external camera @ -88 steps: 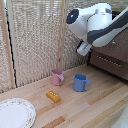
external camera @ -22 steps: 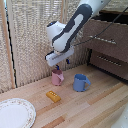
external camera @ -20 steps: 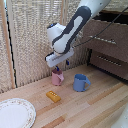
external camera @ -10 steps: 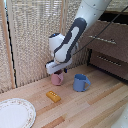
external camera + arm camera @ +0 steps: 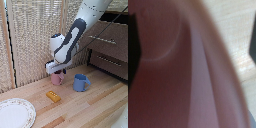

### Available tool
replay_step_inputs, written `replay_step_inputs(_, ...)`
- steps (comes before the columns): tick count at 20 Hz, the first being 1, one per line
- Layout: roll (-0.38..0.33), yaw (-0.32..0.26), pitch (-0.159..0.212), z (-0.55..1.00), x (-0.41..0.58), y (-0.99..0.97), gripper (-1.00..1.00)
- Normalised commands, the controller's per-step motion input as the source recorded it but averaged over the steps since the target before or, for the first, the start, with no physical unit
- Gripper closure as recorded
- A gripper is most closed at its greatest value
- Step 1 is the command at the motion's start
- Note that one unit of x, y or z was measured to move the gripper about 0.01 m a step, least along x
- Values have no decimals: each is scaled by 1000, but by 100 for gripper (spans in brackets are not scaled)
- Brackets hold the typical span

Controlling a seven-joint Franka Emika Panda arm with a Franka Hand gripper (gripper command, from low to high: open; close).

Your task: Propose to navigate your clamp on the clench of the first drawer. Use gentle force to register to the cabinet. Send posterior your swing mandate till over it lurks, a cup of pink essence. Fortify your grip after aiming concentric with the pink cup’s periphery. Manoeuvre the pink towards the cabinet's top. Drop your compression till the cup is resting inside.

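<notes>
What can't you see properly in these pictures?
- Gripper: in the exterior view the white block hides its fingers, so open or shut is unclear.
- Pink cup: its top is covered by the gripper in the exterior view; the wrist view is too close and blurred.
- Cabinet: cut off by the exterior view's right edge.
- Plate: cut off at the corner.

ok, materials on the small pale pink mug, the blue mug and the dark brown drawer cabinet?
Small pale pink mug: looks like glazed ceramic or smooth plastic; the wrist view shows a smooth, evenly coloured inner wall. Blue mug: same smooth, uniform look, ceramic or plastic, can't tell which. Dark brown drawer cabinet: wood or wood-look finish, matte, with silvery bar handles that look metallic.
</notes>
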Motion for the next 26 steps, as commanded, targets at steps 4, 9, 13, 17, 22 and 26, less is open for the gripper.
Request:
replay_step_inputs(4,0,27,-1,-49,-41,0,100)
replay_step_inputs(9,0,3,-42,-53,-15,0,100)
replay_step_inputs(13,-1,-28,-6,189,-96,16,100)
replay_step_inputs(17,37,-159,-3,881,-110,74,100)
replay_step_inputs(22,63,-243,-22,868,-117,59,100)
replay_step_inputs(26,96,-261,-31,759,-124,54,100)
